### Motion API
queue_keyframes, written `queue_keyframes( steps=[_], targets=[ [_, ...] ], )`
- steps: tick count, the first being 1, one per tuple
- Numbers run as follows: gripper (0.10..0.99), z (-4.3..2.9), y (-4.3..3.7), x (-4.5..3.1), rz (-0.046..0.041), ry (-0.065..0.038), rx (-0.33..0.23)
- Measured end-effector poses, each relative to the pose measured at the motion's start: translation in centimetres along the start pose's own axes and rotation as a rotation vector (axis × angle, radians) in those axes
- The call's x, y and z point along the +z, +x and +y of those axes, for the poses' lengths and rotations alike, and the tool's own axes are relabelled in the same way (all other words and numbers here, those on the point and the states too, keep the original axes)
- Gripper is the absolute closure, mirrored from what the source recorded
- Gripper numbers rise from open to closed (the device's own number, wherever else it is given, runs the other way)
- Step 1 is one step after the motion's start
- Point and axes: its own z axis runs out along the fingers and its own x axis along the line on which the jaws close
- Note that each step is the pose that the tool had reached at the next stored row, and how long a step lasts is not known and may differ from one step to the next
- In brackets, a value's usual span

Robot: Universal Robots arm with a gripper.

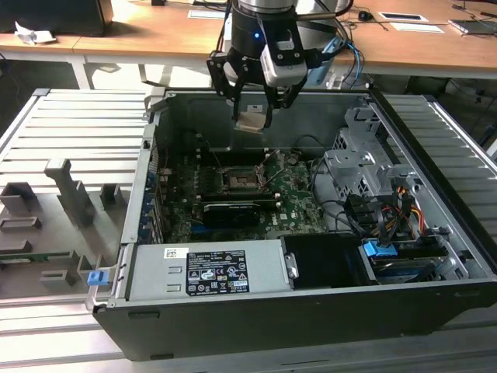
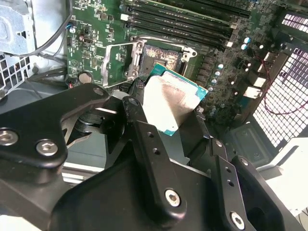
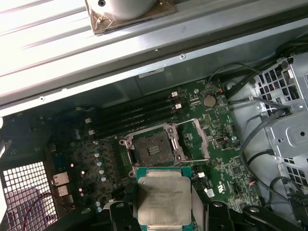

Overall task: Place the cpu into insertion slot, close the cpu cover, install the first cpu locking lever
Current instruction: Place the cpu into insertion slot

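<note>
One small flat square chip with a tan-silver face (image 1: 250, 122) is clamped in the black gripper (image 1: 252, 117) over the open computer case (image 1: 311, 320). In the exterior view, the square black silver-rimmed socket (image 1: 238, 179) is at six o'clock from it, well apart, its thin silvery cover frame (image 2: 109, 62) lifted.

Exterior view. A grey ribbed metal desk (image 1: 85, 124) spans near to mid scene, w/ grey block fixtures (image 1: 66, 186) at the exterior view's left. Far side: long wooden desk (image 1: 155, 35) on white legs (image 1: 78, 74), w/ white papers (image 1: 208, 13), a crumpled sheet (image 1: 29, 33) & a black box (image 1: 54, 15). Pale floor (image 1: 116, 74) beneath. Light is bright & even.
</note>
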Motion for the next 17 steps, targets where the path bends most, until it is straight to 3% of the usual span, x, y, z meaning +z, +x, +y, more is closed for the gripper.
queue_keyframes(
  steps=[9,17],
  targets=[
    [0.549,-0.04,0.02,0.34,-0.0022,-0.001,0.025],
    [0.549,-0.08,0.01,0.80,-0.0099,0.000,0.104]
  ],
)
